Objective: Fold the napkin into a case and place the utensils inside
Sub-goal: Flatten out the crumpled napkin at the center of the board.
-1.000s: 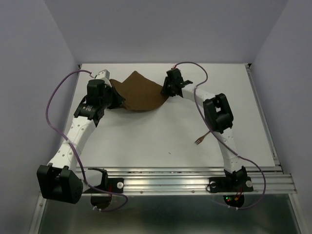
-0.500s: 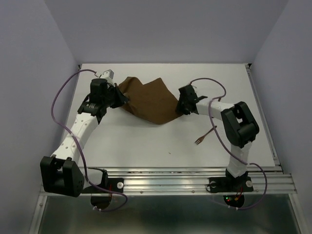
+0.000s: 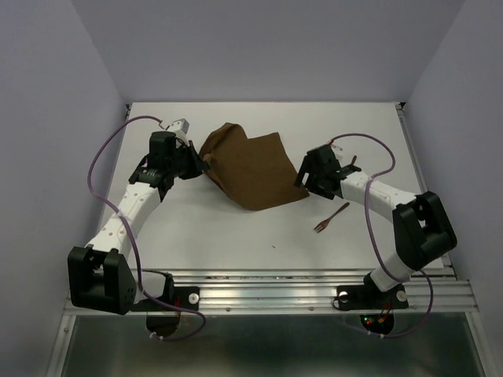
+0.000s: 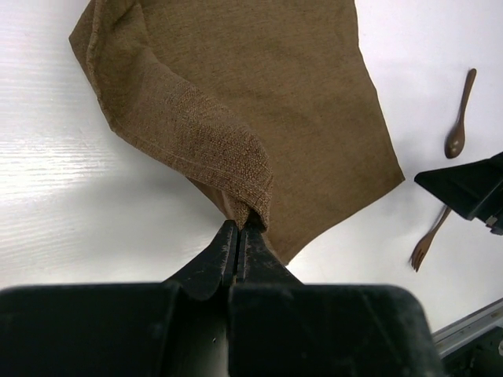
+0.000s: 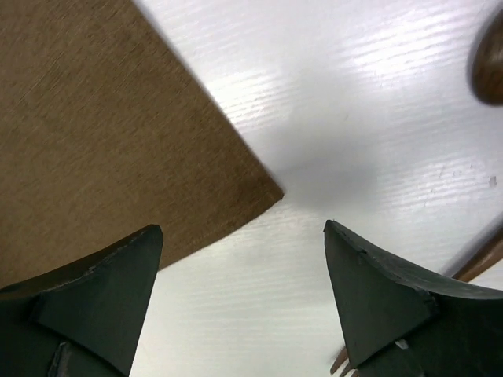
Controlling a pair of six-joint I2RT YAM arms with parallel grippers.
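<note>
The white surface (image 3: pixel 220 228) carries everything. The napkin (image 3: pixel 251 169) lies spread on it between my two claws, not yet a case. It is a dark brown, coarsely woven cloth, mostly flat and a single layer. Its left edge is doubled over into a thick rolled flap, and its right near corner lies crisp and square.

My left claw (image 4: pixel 240 236) is clamped on the napkin's left side, with a peak of cloth pinched between the closed tips. That pinch is why the fabric rises and puckers there rather than lying flat. I judge this grip anchors one end so the sheet can be pulled taut or turned over for a fold.

My right claw (image 5: pixel 241 229) hangs just above the napkin's right near corner, jaws wide apart and holding nothing. The corner shows between the two fingers, so I judge this claw is lined up to take it. With both ends held I could fold the sheet evenly.

The fork (image 3: pixel 331 217) lies to the right of the napkin and nearer my bases, apart from the cloth. The spoon (image 4: pixel 459 114) lies to the right of the napkin too, farther back than the fork. Both sit off the cloth, so it can be folded without catching them.
</note>
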